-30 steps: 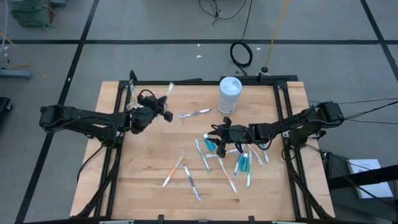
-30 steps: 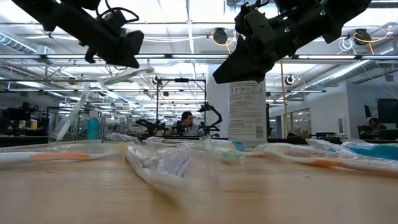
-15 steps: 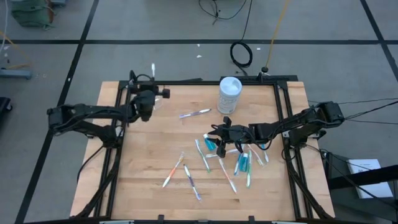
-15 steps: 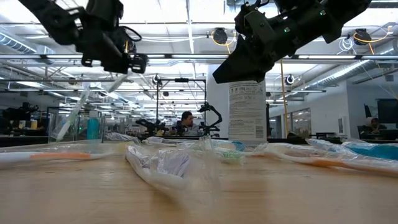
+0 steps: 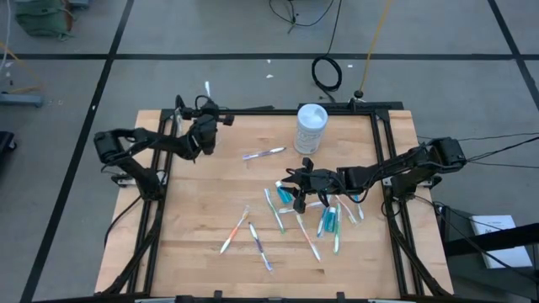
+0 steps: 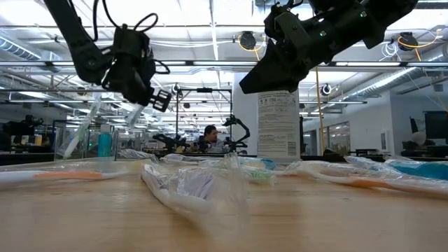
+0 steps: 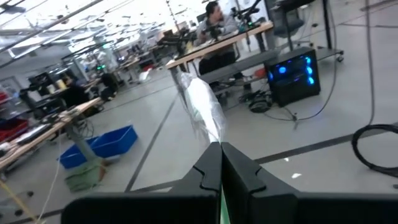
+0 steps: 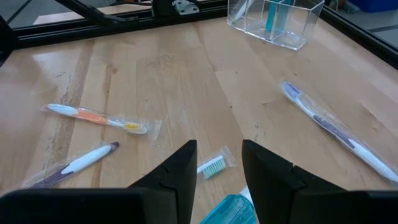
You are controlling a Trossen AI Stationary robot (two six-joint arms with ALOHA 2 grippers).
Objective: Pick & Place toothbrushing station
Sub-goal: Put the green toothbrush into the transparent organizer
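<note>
My left gripper [image 5: 205, 126] is near the table's far left corner, raised above the table, shut on a wrapped pale toothbrush [image 7: 198, 106] that sticks out past the far edge [image 5: 207, 88]. A clear plastic cup [image 8: 273, 22] stands by that corner on its base, with a blue tube and a toothbrush in it. My right gripper [image 8: 217, 158] is open and hovers over a pile of toothbrushes [image 5: 328, 219] and a blue toothpaste tube [image 8: 227, 208] right of centre. Other toothbrushes [image 5: 265, 153] [image 5: 234, 231] lie flat on the table. My left gripper pinches the wrapped toothbrush between its two shut fingers, at the handle part [image 7: 216, 144] just beyond the fingertips. The brush runs on along the fingers' line, its wrapped end [image 7: 183, 81] out ahead. It is lifted clear of the table, tilted.
A tall white cylindrical container [image 5: 311, 128] stands at the far middle. A black frame rail [image 5: 278, 110] runs along the table's edges. Bare wood shows at the near left [image 5: 185, 236]. People sit at desks in the room beyond.
My left gripper has moved toward the table's far left corner with the toothbrush and turned, so the brush now points out past the far edge instead of toward the right. It stays shut. My right gripper has kept still.
</note>
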